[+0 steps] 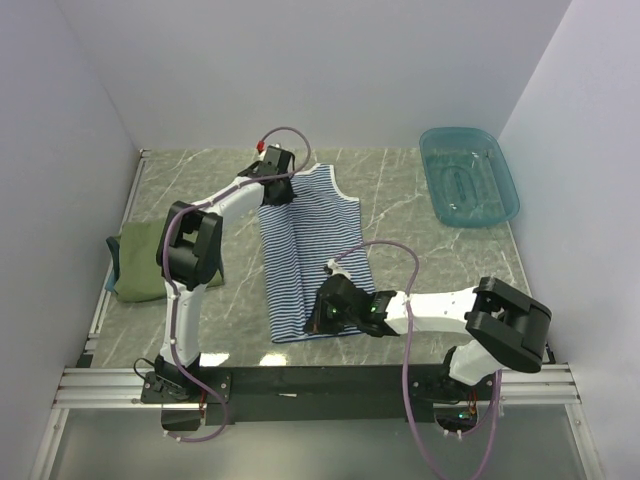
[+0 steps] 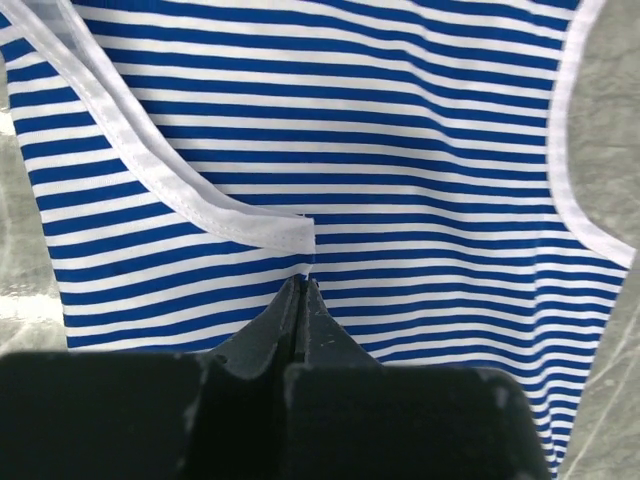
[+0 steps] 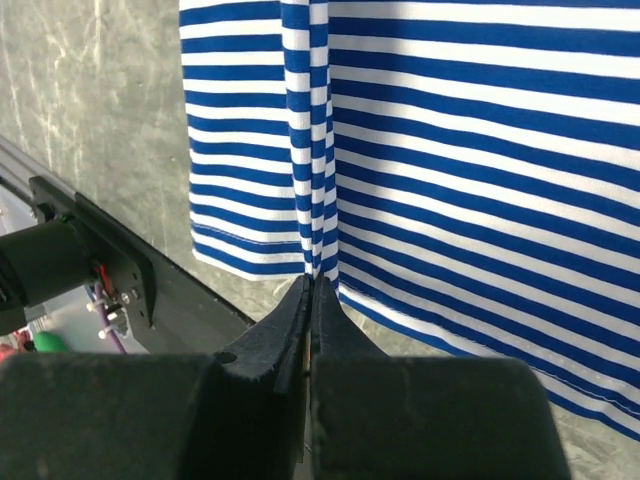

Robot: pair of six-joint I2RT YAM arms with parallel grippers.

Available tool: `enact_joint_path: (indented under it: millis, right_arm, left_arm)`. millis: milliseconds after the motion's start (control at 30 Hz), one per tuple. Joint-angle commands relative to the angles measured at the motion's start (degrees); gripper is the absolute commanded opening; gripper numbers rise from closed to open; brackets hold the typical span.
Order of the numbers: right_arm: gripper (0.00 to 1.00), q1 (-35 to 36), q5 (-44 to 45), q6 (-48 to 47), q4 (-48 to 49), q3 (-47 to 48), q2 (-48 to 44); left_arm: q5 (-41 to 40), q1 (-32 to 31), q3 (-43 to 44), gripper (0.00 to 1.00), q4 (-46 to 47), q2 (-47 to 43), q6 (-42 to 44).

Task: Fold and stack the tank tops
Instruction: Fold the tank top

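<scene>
- We see the striped tank top [image 1: 310, 250] lying flat in the middle of the table [image 1: 420, 240]. It runs lengthwise, with its straps at the far end and its hem at the near edge.
- Its left side looks folded in over the body, so the cloth forms a narrow strip.
- The left gripper [image 1: 280, 195] reaches to the far end of the garment. In its wrist view the fingers [image 2: 325, 330] are pressed together, with the gripper's tips [image 2: 303, 285] on the striped tank top [image 2: 400, 150] just below the white binding [image 2: 250, 222] of an armhole. They nip the cloth there.
- The right gripper [image 1: 322, 315] sits at the near hem. Its wrist view shows the tips [image 3: 315, 280] closed tight on a raised ridge of the striped tank top [image 3: 480, 120], which runs from the body down into the pinch at the hem.
- The olive-green top [image 1: 140, 262] lies bunched at the left edge of the table, well apart from the striped one. A darker teal edge shows at its far-left side; we cannot tell what it belongs to.
- The teal basket [image 1: 500, 200] stands at the far right corner, away from both arms.
</scene>
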Motion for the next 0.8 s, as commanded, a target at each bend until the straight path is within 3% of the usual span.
enact_joint_path:
  millis: [0, 200, 333, 367, 400, 467, 633, 700, 767]
  right_arm:
    - [0.00, 0.4, -0.3, 1.1, 0.8, -1.2, -0.9]
    - [0.00, 0.5, 0.4, 2.4, 1.4, -4.3, -2.1]
    - [0.02, 0.5, 2.3, 2.6, -0.2, -5.3, -4.9]
    - [0.05, 0.7, 2.6, 2.7, -0.6, -5.4, -5.3]
    - [0.12, 1.0, 2.6, 2.6, -1.7, -5.3, -5.8]
    - [0.18, 1.6, 5.0, 2.6, -3.0, -5.1, -7.5]
    - [0.46, 1.3, 10.8, 2.0, -11.8, -3.2, -14.5]
    - [0.52, -1.9, 13.8, 0.0, -15.7, -2.5, -17.6]
    - [0.53, -6.8, 12.2, -3.7, -15.6, -2.6, -18.5]
  left_arm:
    - [-0.5, -0.6, 2.9, 0.01, 4.1, 0.9, 0.7]
    - [1.8, -0.7, 0.8, 0.01, 5.5, 1.8, 1.4]
    - [3.6, -0.8, -0.6, 0.16, 7.4, 1.3, 2.1]
    - [3.8, -0.9, -0.7, 0.27, 7.9, 1.0, 2.3]
    - [4.4, -0.9, -1.0, 0.31, 8.2, 0.8, 2.5]
    - [4.9, -1.0, -1.6, 0.36, 9.8, 0.1, 3.2]
    - [5.8, -1.0, -1.1, 0.44, 10.5, -1.8, 3.0]
    - [6.0, -1.0, -1.5, 0.45, 10.3, -3.5, 1.6]
    - [6.0, -1.0, -2.3, 0.44, 10.2, -5.7, -0.1]
